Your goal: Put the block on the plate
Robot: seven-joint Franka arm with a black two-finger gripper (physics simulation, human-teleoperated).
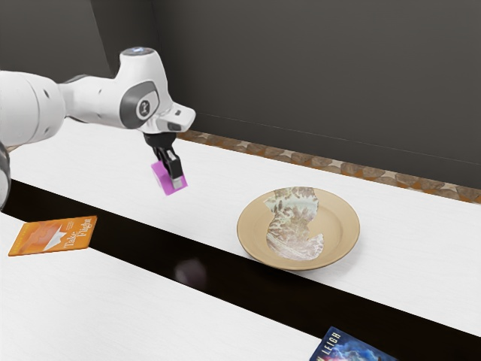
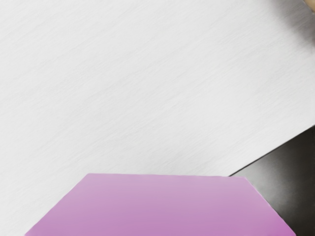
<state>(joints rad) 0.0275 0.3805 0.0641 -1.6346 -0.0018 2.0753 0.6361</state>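
In the exterior view, the white arm [image 1: 101, 101] comes in from the left edge and ends in a black two-finger gripper [image 1: 170, 179], left of centre in the upper half. The gripper is clenched on the solid magenta-purple block [image 1: 161, 174], which sits tilted between its fingers, above the white tabletop [image 1: 218, 177]. The round tan plate [image 1: 338, 229], with a pale leafy pattern across its middle, lies right of centre, well apart from the block. A black strip [image 1: 143, 244] slants from the left edge to the lower right. An orange book [image 1: 37, 235] lies at the left, partly on that strip; a dark blue book [image 1: 349, 350] is cut off by the lower edge.

In the wrist view, the block's broad purple face looms close, the white tabletop beyond it. The black strip appears beside the block, and a sliver of the plate's rim shows farther off.
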